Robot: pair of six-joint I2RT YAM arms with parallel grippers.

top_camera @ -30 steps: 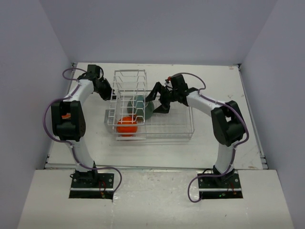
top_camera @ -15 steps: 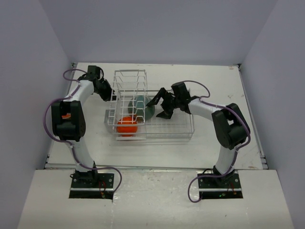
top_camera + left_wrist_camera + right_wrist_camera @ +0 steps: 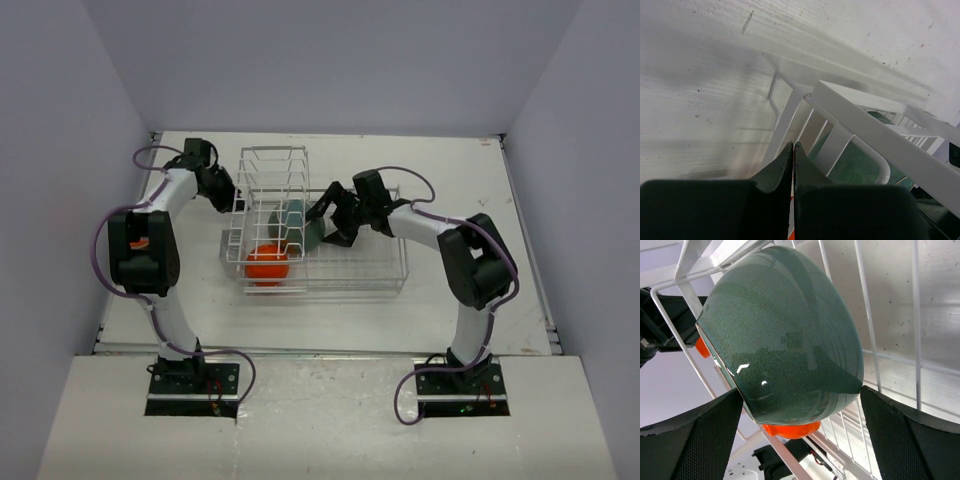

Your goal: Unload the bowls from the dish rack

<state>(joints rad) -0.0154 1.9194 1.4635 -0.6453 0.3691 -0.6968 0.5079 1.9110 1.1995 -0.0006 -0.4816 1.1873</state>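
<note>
Right claw (image 3: 325, 222) first: it's spread as wide as it goes, one finger on each side of the dark teal bowl (image 3: 300, 224). In the wrist view the two black fingers (image 3: 695, 440) sit either side of the bowl's lower edge (image 3: 785, 340). It isn't squeezing the bowl, and I honestly can't tell if either finger is touching the glaze.

The bowl stands on its rim, leaning against the wires of the dish rack (image 3: 355, 272), right next to the tall row of plate slots. An orange bowl (image 3: 790, 430) peeks out from under it there. From above, the orange bowl (image 3: 267, 262) sits in the near-left corner of the basket, just beside the teal one.

Left claw (image 3: 222, 190) is closed all the way, fingers pressed together with nothing between them (image 3: 793, 147). It's at the far-left outside corner of the rack, tips right up against the white wire frame (image 3: 865, 125). Some teal shows through the bars.

The rack sits mid-table (image 3: 450, 170), between the two arms.
</note>
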